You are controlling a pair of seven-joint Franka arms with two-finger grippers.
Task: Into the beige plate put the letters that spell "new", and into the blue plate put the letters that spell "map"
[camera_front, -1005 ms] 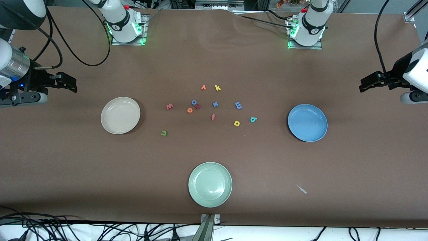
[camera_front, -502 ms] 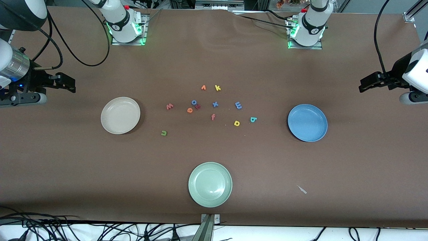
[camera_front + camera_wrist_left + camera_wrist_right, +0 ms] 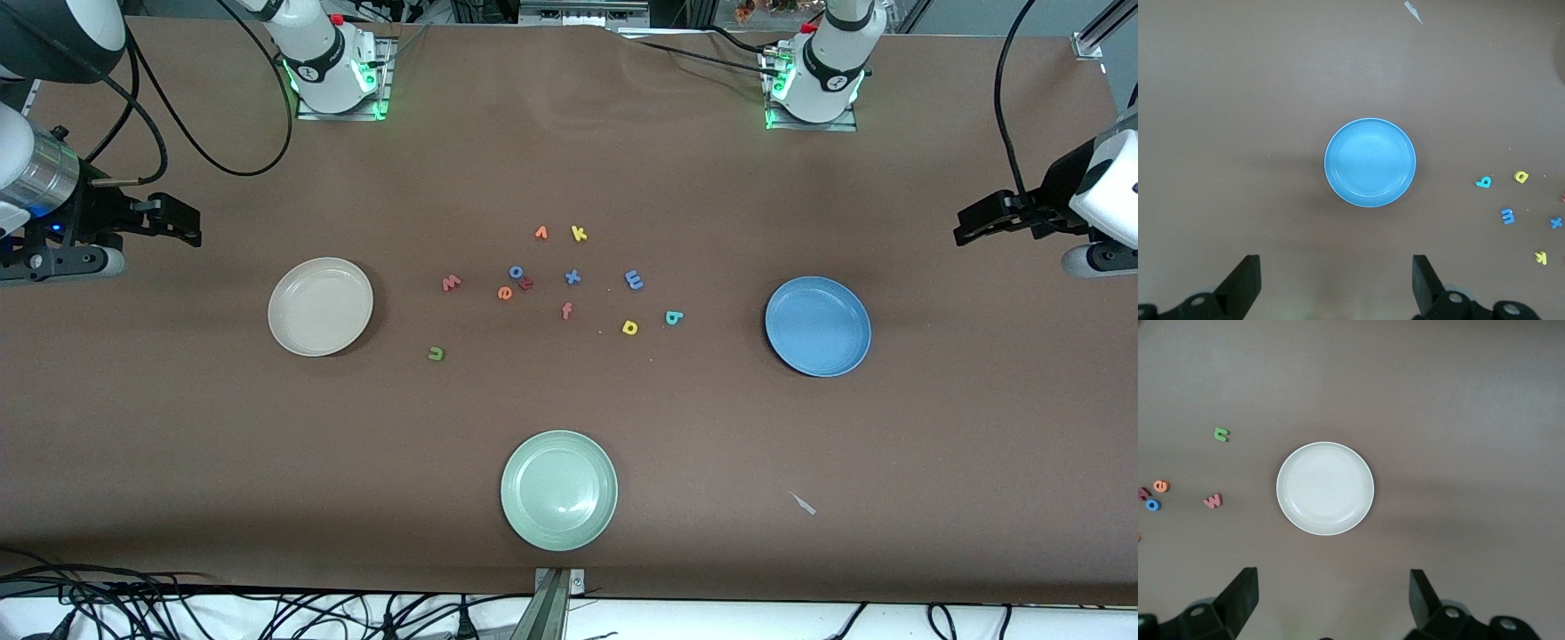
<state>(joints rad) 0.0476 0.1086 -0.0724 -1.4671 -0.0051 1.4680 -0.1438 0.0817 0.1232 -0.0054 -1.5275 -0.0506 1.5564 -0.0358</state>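
Note:
The beige plate (image 3: 320,307) (image 3: 1325,488) lies toward the right arm's end and holds nothing. The blue plate (image 3: 818,326) (image 3: 1369,162) lies toward the left arm's end, also bare. Between them are the green n (image 3: 436,354) (image 3: 1221,434), orange e (image 3: 505,292) (image 3: 1161,485), salmon w (image 3: 451,284) (image 3: 1213,501), blue m (image 3: 634,280) (image 3: 1507,216), teal p (image 3: 674,317) (image 3: 1483,182) and yellow a (image 3: 629,328) (image 3: 1521,177). My right gripper (image 3: 182,222) (image 3: 1333,580) hangs open over bare table by the beige plate. My left gripper (image 3: 973,222) (image 3: 1336,267) hangs open over bare table by the blue plate.
A pale green plate (image 3: 558,490) sits nearest the front camera. Other letters lie among the task letters: orange v (image 3: 540,233), yellow k (image 3: 579,234), blue o (image 3: 516,272), dark red z (image 3: 526,284), blue x (image 3: 573,277), salmon f (image 3: 566,310). A small scrap (image 3: 803,503) lies near the front edge.

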